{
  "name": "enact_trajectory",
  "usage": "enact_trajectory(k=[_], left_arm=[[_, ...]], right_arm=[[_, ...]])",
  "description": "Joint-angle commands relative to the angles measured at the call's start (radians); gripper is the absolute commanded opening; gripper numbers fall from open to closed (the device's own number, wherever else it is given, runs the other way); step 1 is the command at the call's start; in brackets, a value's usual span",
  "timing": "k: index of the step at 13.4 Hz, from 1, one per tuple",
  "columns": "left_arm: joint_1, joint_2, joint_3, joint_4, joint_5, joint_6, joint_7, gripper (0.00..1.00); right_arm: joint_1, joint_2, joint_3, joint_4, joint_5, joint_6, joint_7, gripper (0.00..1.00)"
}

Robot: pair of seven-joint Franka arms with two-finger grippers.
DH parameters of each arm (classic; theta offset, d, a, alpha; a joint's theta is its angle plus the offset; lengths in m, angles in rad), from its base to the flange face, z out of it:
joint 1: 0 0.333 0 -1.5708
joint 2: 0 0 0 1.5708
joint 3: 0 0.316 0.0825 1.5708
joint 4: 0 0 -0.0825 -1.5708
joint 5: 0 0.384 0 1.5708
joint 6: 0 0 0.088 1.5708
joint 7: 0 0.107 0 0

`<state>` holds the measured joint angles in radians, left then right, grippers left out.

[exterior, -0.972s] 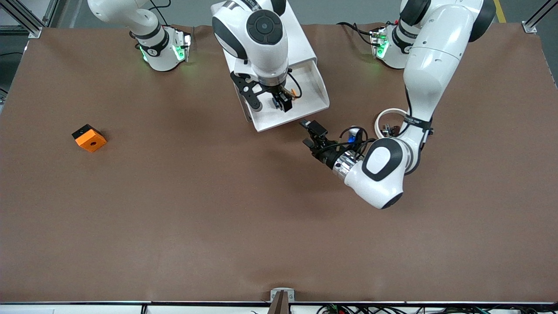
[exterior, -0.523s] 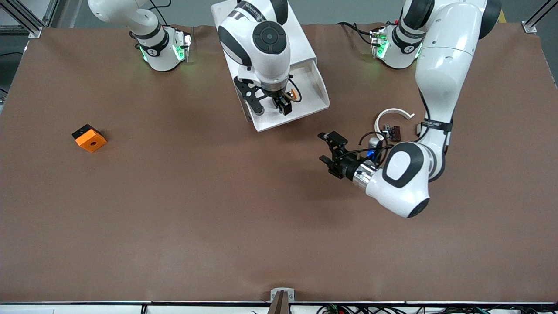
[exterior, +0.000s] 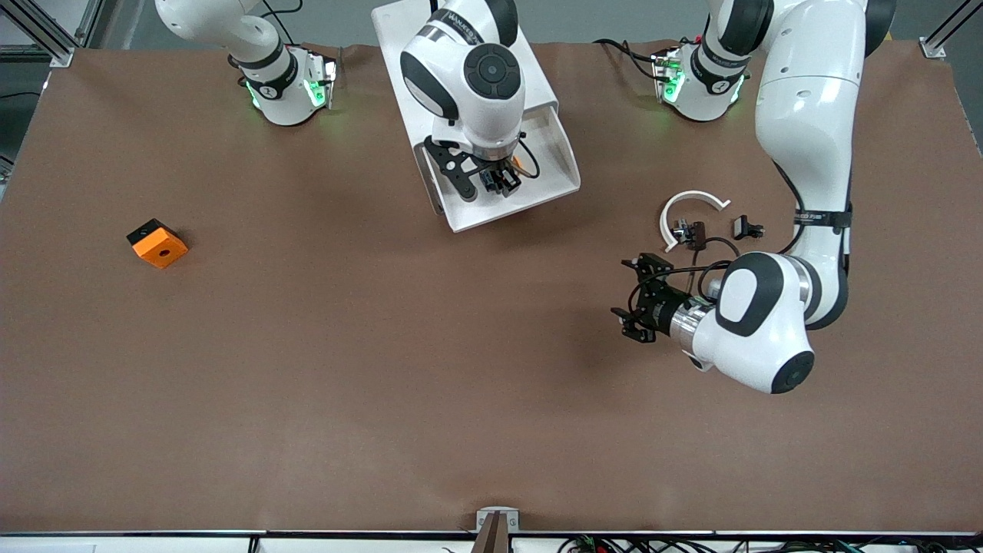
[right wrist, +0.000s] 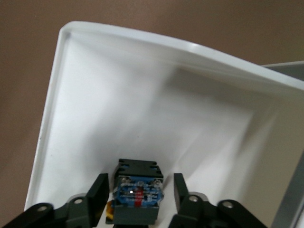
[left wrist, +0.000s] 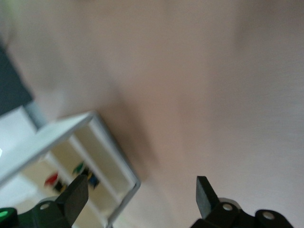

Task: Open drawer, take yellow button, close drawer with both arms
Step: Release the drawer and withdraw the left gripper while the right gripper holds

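Top centre of the front view, the right gripper (exterior: 498, 181) straddles the button (right wrist: 137, 194) inside the open drawer (exterior: 554, 183), jaws parted. Lower right, the left gripper (exterior: 639, 299) hangs spread wide over bare table (exterior: 345, 369).

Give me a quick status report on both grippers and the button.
Right gripper down in open drawer, fingers straddling button, not yet shut. Left gripper open, empty, over bare table. Nothing in the way.

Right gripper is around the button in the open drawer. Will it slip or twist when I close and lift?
Probably little twist: the button shows a boxy black-and-blue body sitting squarely between the right gripper fingers. It looks tiny, so likely light. Slip seems possible, since the plastic looks smooth. Lifting should be unobstructed: the drawer floor around it looks bare.
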<state>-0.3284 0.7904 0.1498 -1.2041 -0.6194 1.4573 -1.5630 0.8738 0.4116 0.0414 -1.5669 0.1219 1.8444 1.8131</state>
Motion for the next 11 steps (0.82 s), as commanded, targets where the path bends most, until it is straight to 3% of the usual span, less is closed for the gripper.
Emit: enact_trajectory(k=[1, 2, 7, 11], left_arm=[[-0.018, -0.029, 0.007, -0.005, 0.126, 0.072, 0.104, 1.0], [-0.021, -0.042, 0.005, -0.005, 0.168, 0.084, 0.107, 1.0], [-0.043, -0.106, -0.007, -0.015, 0.318, 0.101, 0.337, 1.0], [-0.083, -0.181, -0.022, -0.084, 0.36, 0.129, 0.481, 1.0]], right_arm=[[0.011, 0.001, -0.006, 0.008, -0.011, 0.009, 0.005, 0.23], [0.011, 0.001, -0.006, 0.011, -0.011, 0.009, 0.006, 0.18], [-0.03, -0.008, -0.011, 0.07, -0.004, -0.037, 0.002, 0.18], [-0.126, -0.042, -0.011, 0.188, 0.002, -0.29, -0.168, 0.18]])
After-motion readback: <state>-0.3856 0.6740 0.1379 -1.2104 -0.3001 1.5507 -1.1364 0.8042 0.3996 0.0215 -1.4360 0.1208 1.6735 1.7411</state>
